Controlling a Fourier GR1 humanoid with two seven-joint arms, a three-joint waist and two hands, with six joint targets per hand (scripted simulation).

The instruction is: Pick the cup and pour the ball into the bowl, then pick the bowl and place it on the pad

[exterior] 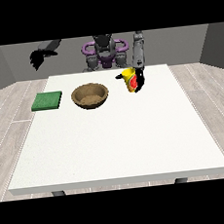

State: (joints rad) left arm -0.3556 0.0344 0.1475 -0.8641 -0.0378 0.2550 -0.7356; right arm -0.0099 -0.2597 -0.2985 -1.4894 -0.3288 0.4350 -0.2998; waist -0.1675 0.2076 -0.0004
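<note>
A white bench (pixel 117 143) on pale plank floor (pixel 6 110) carries a green pad (pixel 46 100) and wooden bowl (pixel 89 95)—the hand at the view's right (pixel 140 79) grips the tilted yellow cup (pixel 129 79) beside the bowl.

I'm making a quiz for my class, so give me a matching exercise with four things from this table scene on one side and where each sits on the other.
Things:
1. green square pad
2. brown wooden bowl
3. yellow and red cup
4. hand at the view's left

Places:
A. held by the hand at the view's right
B. raised off the table's side
C. table's left edge
D. between pad and cup

Pairs: 1-C, 2-D, 3-A, 4-B
</note>
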